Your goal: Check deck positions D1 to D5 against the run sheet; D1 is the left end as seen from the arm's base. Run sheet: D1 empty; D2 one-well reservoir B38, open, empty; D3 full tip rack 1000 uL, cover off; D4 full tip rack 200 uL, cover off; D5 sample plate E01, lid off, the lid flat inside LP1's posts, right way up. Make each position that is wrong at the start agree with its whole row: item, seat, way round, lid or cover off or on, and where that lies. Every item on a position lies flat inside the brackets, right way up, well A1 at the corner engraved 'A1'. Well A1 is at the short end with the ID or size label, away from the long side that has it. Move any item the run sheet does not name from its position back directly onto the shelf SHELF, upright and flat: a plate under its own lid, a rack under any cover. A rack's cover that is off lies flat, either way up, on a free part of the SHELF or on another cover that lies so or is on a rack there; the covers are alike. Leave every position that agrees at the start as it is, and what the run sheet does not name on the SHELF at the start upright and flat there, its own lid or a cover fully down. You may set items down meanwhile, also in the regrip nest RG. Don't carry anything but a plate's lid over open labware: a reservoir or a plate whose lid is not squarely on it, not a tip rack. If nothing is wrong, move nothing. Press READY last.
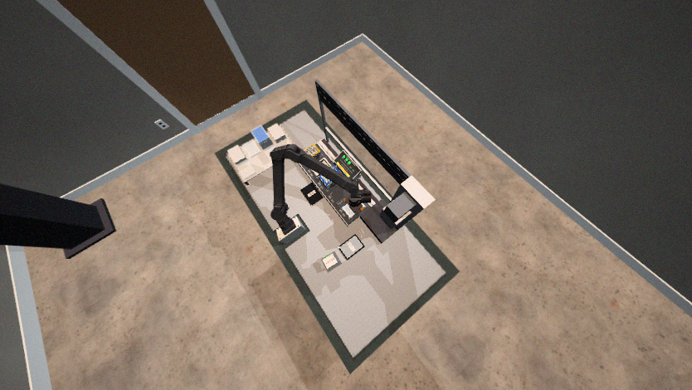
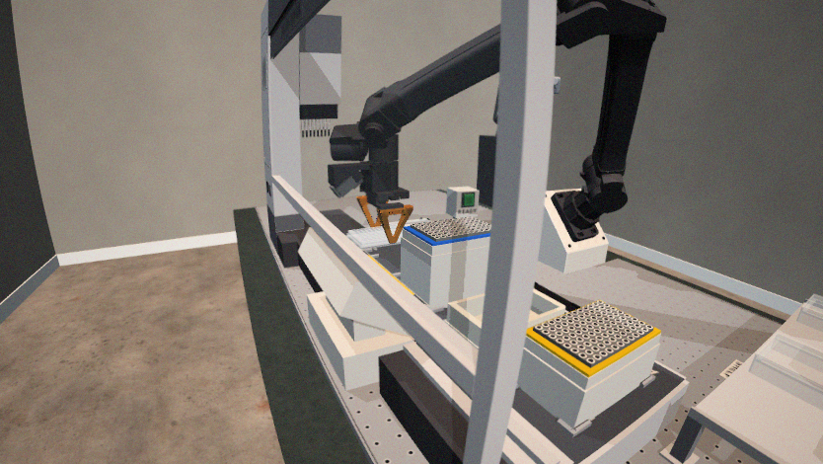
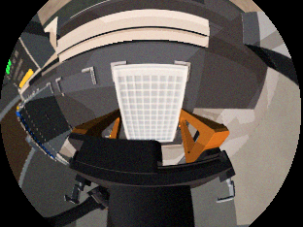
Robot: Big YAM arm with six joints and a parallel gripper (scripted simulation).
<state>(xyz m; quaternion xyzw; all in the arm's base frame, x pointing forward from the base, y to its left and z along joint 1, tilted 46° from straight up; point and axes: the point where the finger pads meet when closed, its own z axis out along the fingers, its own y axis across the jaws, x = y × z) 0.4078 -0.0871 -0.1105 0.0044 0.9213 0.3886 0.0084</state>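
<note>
My gripper [image 3: 150, 112] [image 2: 387, 223] [image 1: 360, 199] has orange fingers and is shut on the long sides of a white sample plate [image 3: 151, 98] [image 2: 363, 236] [image 1: 347, 210] without a lid. It holds the plate level and low at the far end position of the deck, between the corner brackets [image 3: 87, 74]. I cannot tell whether the plate rests on the deck. On the same deck row stand a blue-collared tip rack [image 2: 446, 231], an open white reservoir [image 2: 467, 311] and a yellow-collared tip rack [image 2: 593, 337], both racks uncovered.
The READY box [image 2: 462, 200] [image 1: 330, 261] stands beyond the deck, beside a framed lid park [image 1: 352, 246]. A black nest [image 1: 309, 193] sits near the arm's base. The shelf [image 2: 742, 415] [image 1: 244, 172] carries several covered items. A white gantry post [image 2: 506, 230] and rail [image 2: 368, 270] run along the deck.
</note>
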